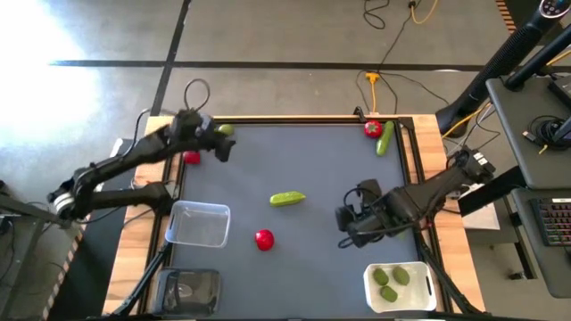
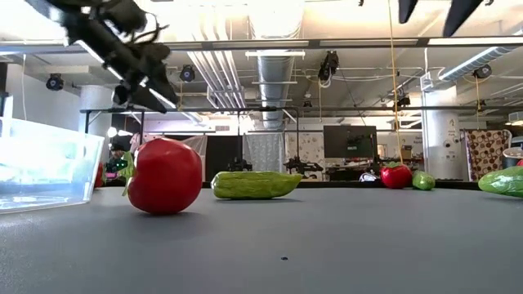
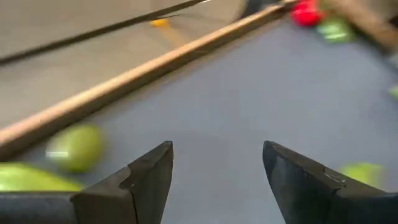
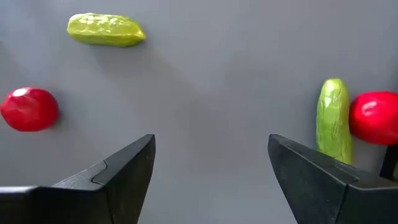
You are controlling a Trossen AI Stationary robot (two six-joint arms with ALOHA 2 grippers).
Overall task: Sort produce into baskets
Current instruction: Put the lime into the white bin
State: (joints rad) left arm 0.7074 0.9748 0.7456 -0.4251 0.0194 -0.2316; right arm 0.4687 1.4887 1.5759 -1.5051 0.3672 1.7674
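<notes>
On the dark mat lie a cucumber (image 1: 287,199) at mid-table and a red tomato (image 1: 264,239) nearer the front. A second tomato (image 1: 373,128) and cucumber (image 1: 384,140) lie at the far right corner. A lime (image 1: 225,130) and a half-hidden tomato (image 1: 191,158) lie at the far left. The clear basket (image 1: 198,223) holds nothing; the white basket (image 1: 399,285) holds three limes. My left gripper (image 1: 219,147) hovers open by the far-left lime (image 3: 76,147). My right gripper (image 1: 348,218) hangs open above the mat, right of the middle cucumber (image 4: 106,29).
The dark-tinted basket (image 1: 189,290) stands at the near left corner, in front of the clear one. A wooden rim (image 1: 294,119) runs along the mat's far edge. Bare mat (image 1: 312,267) lies between the near tomato and the white basket.
</notes>
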